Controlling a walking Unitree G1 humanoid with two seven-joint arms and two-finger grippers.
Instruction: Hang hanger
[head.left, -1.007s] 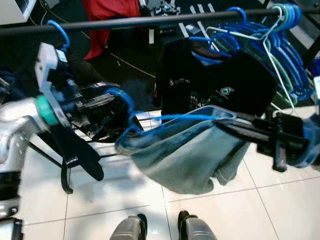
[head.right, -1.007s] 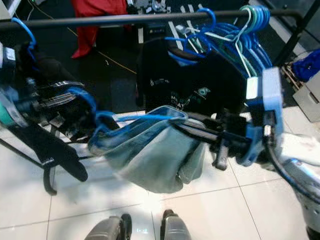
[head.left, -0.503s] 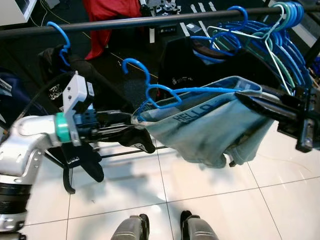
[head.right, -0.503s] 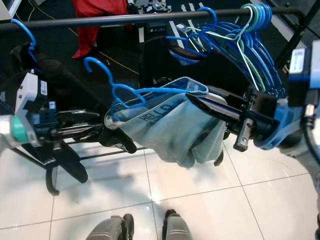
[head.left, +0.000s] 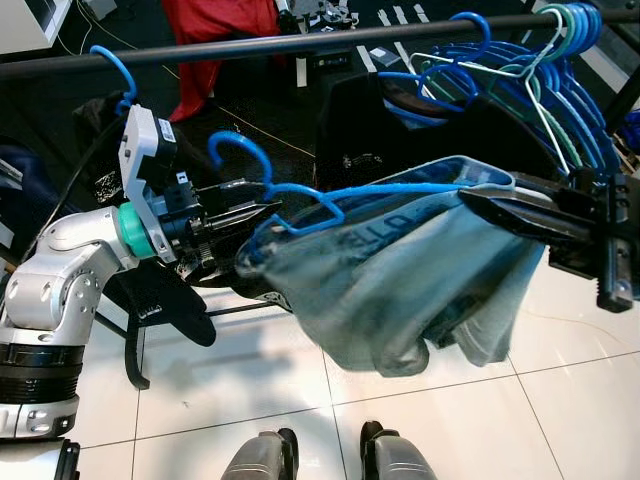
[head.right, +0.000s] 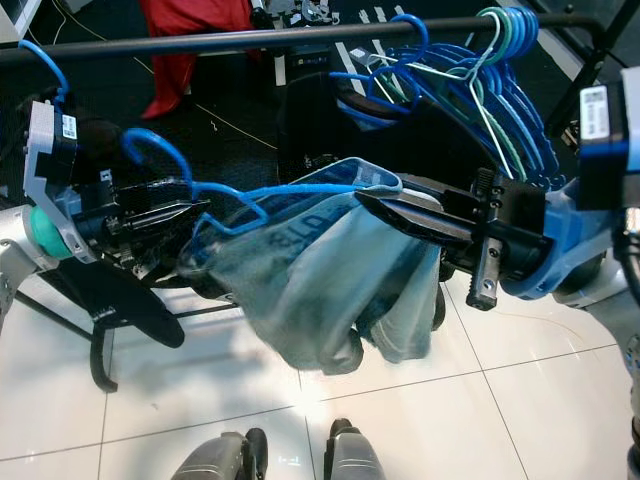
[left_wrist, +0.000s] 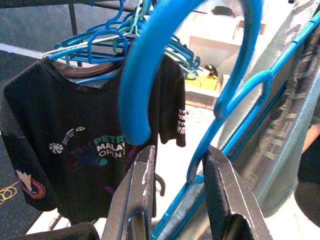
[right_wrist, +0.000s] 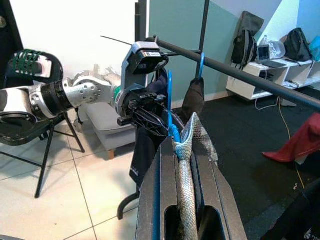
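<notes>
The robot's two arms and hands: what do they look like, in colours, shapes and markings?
The left arm is silver with a teal ring at the wrist and a white block bearing a small label. The left hand has two long black fingers. The right hand has long black fingers too, on a blue wrist housing with a white labelled block.

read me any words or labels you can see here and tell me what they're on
"PETR" over "MALAY" and "OPEN": black T-shirt on the rack.
Dark letters on the grey garment on the blue hanger: folded, unreadable.
Stickers on the left gripper and right gripper mounts: too small.
</notes>
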